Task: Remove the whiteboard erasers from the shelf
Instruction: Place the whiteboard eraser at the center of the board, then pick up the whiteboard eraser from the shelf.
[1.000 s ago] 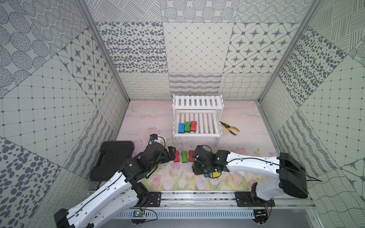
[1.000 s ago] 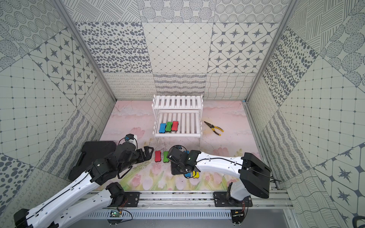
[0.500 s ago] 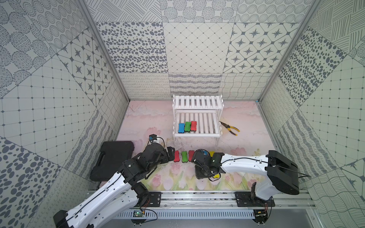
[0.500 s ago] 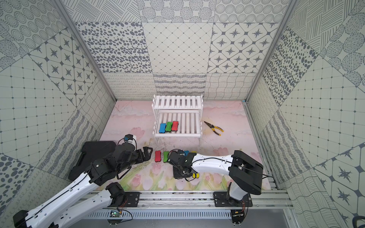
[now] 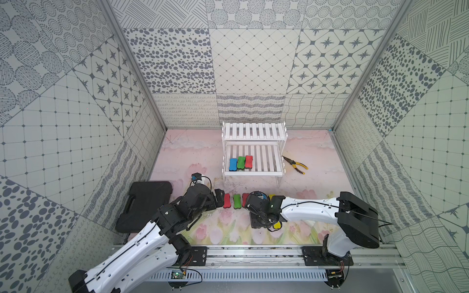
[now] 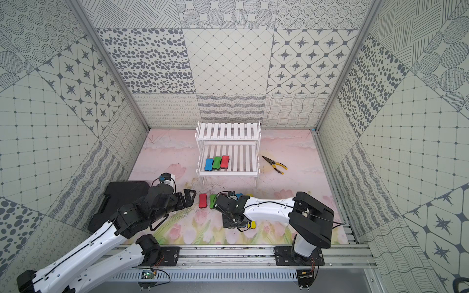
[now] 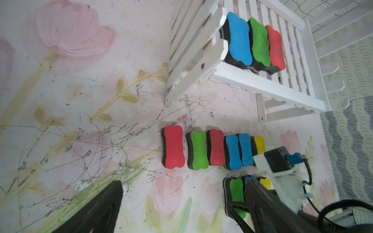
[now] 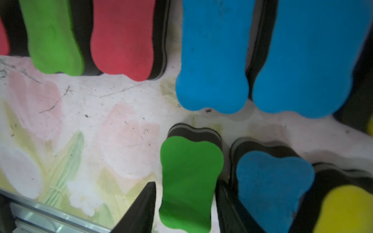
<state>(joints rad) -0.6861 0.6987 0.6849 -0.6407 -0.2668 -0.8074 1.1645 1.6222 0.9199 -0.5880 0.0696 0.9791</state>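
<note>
The shelf [image 5: 266, 159] stood at the centre back of the mat [image 5: 190, 152] in both top views. Three erasers lay side by side at the left end of its lower tier: a blue one [image 5: 233, 164], a green one [image 5: 240, 162] and a red one [image 5: 249, 161]. Nine more lay on the mat in front of the shelf. In the left wrist view, six made a row across the middle right of the frame: red [image 7: 173, 147], green [image 7: 198, 150], red [image 7: 217, 147], blue [image 7: 233, 152], blue [image 7: 245, 149] and yellow [image 7: 259, 144]. A second row of three sat at lower right, green [image 7: 237, 193], blue [image 7: 250, 179] and yellow [image 7: 265, 182], partly hidden by the right arm [image 7: 268, 209]. The right gripper [image 8: 185, 182] was down over that second row. Its fingers [image 8: 139, 209] stood on either side of the green eraser [image 8: 189, 161], parted rather than clamped, with a thin strip of mat showing between one finger and the foam. On the other side I could not tell touch from gap. The left gripper [image 6: 193, 199] was just beside the red end of the six-piece row, its fingers spread wide and holding nothing. The pliers [image 5: 295, 165] lay on the mat just right of the shelf. The case [image 5: 144, 203] lay at lower left, beside the left arm.
</note>
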